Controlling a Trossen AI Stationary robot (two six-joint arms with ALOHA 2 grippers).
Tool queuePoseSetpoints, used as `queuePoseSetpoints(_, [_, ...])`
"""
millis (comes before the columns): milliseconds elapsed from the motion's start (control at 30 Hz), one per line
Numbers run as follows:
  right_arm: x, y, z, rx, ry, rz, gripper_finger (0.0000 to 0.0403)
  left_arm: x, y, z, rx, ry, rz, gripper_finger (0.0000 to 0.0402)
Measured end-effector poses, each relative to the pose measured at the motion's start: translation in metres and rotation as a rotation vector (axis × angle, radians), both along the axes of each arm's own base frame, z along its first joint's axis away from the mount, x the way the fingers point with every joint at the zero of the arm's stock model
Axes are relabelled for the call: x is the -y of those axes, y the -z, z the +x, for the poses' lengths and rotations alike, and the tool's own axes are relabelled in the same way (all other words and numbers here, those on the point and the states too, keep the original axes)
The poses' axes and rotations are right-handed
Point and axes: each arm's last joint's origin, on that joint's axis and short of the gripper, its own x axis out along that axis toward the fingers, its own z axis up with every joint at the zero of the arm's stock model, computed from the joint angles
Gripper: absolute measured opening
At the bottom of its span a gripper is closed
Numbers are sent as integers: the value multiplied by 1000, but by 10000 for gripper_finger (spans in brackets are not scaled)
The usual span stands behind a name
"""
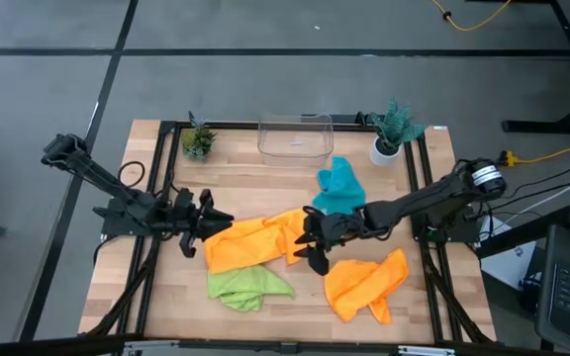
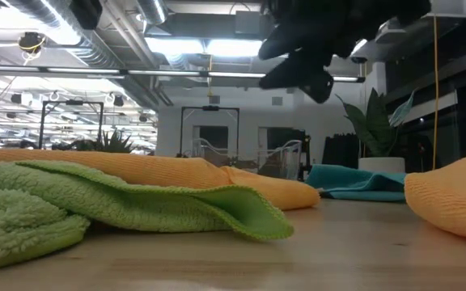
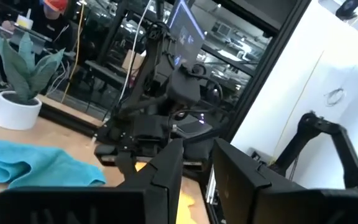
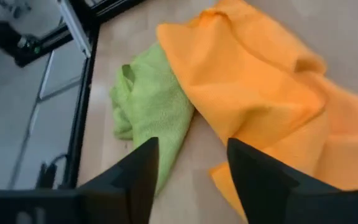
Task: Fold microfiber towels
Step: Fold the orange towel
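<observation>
An orange towel (image 1: 255, 240) lies crumpled at the table's middle, its near edge over a lime green towel (image 1: 248, 287). A second orange towel (image 1: 364, 285) lies bunched at the near right, and a teal towel (image 1: 339, 188) behind the middle. My right gripper (image 1: 310, 247) hangs open above the first orange towel's right end (image 4: 260, 81), clear of it, with the green towel (image 4: 151, 102) beyond. My left gripper (image 1: 216, 222) stands at that towel's left end, pointing level toward the right, with a narrow gap (image 3: 196, 149) between its fingers and nothing seen in it.
A clear plastic bin (image 1: 295, 136) stands at the far middle, with small potted plants on either side (image 1: 198, 140) (image 1: 394, 127). Black frame rails run along the table's left and right sides. Bare wood shows at the near left and along the near edge.
</observation>
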Motion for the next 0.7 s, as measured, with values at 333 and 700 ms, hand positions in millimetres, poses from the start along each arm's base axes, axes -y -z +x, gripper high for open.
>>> queuePoseSetpoints(333, [-4, 44, 16, -89, 33, 15, 223, 2, 20, 1, -183, 50, 81, 82])
queuePoseSetpoints(700, [-51, 28, 39, -224, 45, -341, 217, 2, 31, 1, -288, 62, 122, 82])
